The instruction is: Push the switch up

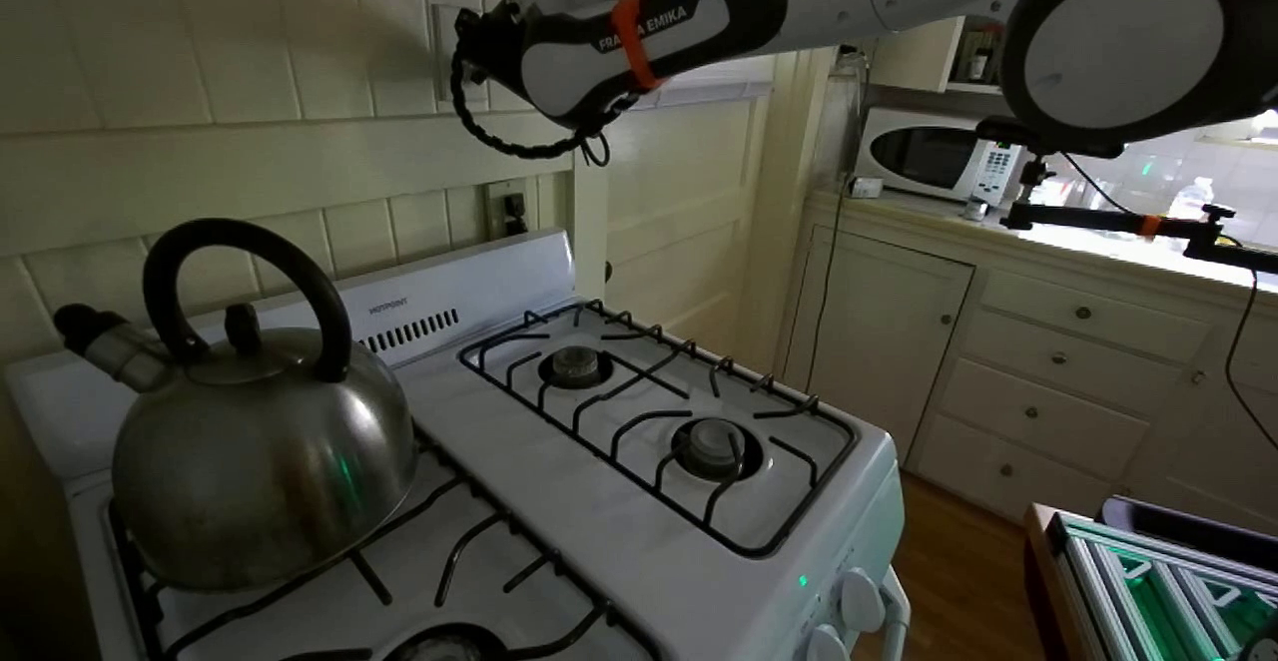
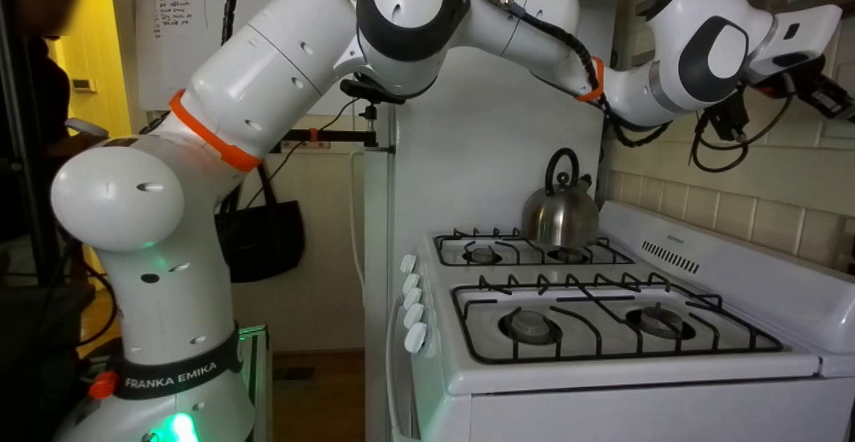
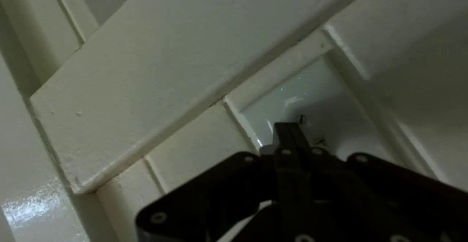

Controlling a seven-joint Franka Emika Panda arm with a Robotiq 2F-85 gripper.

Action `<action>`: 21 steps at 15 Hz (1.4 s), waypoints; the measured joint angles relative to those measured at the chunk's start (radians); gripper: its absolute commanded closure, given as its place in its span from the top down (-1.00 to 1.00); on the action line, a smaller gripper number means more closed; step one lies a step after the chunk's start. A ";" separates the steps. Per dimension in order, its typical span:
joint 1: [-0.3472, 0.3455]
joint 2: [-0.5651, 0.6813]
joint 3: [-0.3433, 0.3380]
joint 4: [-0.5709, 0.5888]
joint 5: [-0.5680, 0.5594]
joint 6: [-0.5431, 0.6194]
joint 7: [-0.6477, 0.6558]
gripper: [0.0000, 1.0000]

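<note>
The switch [image 3: 329, 106] is a glossy pale plate set in a cream wooden frame on the wall. In the wrist view a screw and a small toggle [image 3: 319, 140] show on it, just right of my fingers. The toggle's position is too dark to tell. In an exterior view the switch plate [image 1: 444, 64] is mostly behind the arm's end. My gripper [image 3: 290, 127] is shut with nothing visible between its fingertips. Its tips overlap the plate; I cannot tell whether they touch it. In an exterior view the gripper [image 2: 827, 98] points at the wall at the right edge.
A wooden rail [image 3: 175, 70] crosses the wall beside the plate. An outlet with a dark plug [image 1: 513, 210] sits lower, above the stove back. A steel kettle [image 1: 265, 461] stands on the white stove [image 1: 589, 501] below the arm. A cable loop [image 2: 725, 165] hangs from the wrist.
</note>
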 measured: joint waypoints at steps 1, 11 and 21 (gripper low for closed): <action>0.004 0.002 -0.006 0.002 0.000 0.000 0.013 -1.00; 0.034 0.011 -0.054 0.005 0.000 0.000 0.120 -1.00; 0.046 0.016 -0.085 0.021 0.000 0.000 0.214 -1.00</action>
